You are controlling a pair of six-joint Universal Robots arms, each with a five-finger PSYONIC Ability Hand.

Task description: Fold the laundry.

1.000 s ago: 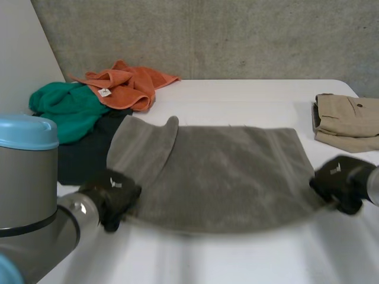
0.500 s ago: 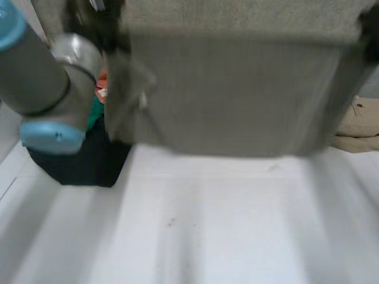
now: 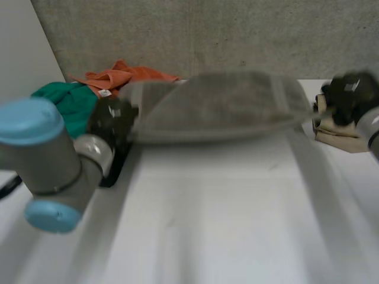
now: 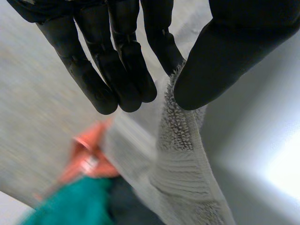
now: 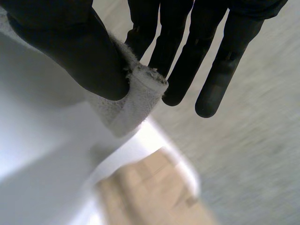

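A grey towel hangs stretched between both hands above the far half of the white table. My left hand pinches its left corner; in the left wrist view the thumb presses the grey towel's edge against the fingers. My right hand holds the right corner; in the right wrist view the thumb clamps the grey towel's corner against the fingers.
An orange cloth, a green garment and a dark one lie at the far left. A folded beige garment sits at the far right, also beneath my right hand. A concrete wall backs the table.
Both hands lifted the towel off the table, swung it up close to the camera, then carried it toward the far side, where it now hangs lower.
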